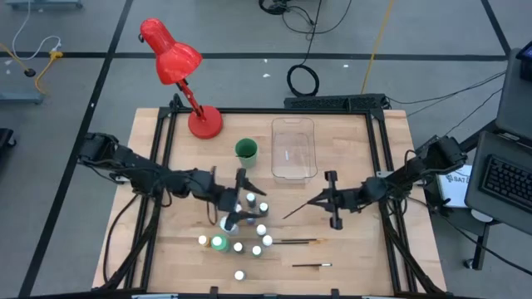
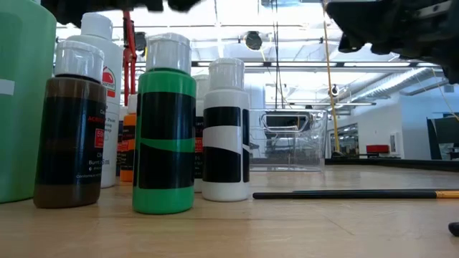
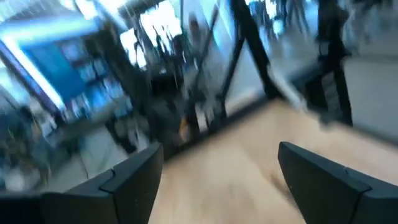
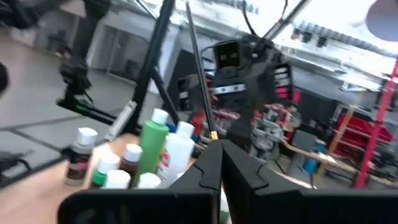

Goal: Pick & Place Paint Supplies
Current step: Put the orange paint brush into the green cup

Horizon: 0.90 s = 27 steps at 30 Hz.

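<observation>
Two brushes (image 1: 301,242) lie beside clustered paint bottles (image 1: 241,232).

Only fragments of small print are seen on the brown paint bottle (image 2: 69,129), where "Burnt" can just be made out in the low view; the other bottle labels cannot be read.

Two dark jointed arms are showing matte black links; the left claw (image 3: 217,180) is showing blocky, angular black fingers (image 3: 127,186).
</observation>
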Tool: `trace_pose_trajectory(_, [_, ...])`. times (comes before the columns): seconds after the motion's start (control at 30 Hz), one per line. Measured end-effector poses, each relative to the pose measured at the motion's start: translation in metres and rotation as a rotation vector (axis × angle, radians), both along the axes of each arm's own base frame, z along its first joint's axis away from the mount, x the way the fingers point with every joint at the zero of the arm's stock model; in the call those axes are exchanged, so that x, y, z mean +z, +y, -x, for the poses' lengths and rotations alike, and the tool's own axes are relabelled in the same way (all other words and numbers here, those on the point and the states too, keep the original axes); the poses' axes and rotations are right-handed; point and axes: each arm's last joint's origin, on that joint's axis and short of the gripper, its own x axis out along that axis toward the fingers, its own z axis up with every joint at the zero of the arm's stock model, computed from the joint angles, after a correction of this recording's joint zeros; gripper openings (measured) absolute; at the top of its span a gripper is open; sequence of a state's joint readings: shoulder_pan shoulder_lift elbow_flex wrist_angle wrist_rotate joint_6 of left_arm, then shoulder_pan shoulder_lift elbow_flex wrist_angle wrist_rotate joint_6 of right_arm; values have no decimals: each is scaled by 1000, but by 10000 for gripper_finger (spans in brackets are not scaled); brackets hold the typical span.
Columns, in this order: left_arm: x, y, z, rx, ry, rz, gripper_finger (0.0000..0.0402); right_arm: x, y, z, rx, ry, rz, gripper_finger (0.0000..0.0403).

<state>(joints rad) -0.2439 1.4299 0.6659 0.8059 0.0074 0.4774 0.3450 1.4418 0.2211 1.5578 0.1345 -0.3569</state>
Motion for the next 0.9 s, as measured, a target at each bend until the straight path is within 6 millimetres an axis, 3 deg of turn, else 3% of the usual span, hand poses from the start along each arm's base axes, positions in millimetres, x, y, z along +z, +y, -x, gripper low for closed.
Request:
trace_pose_trajectory(0.17, [7, 1, -10, -62, -129, 49, 303, 2, 1, -5, 47, 6, 20, 0])
trace_pose_trajectory(0.37, [-3, 0, -44, -103, -103, 53, 289, 2, 2, -6, 44, 10, 31, 0])
trace_pose_trajectory(0.57, [-6, -13, -72, -190, -114, 25, 289, 1, 1, -6, 39, 20, 37, 0])
trace_pose_trajectory(0.9, [10, -17, -80, -218, -173, 17, 267, -1, 0, -7, -16, 43, 38, 0])
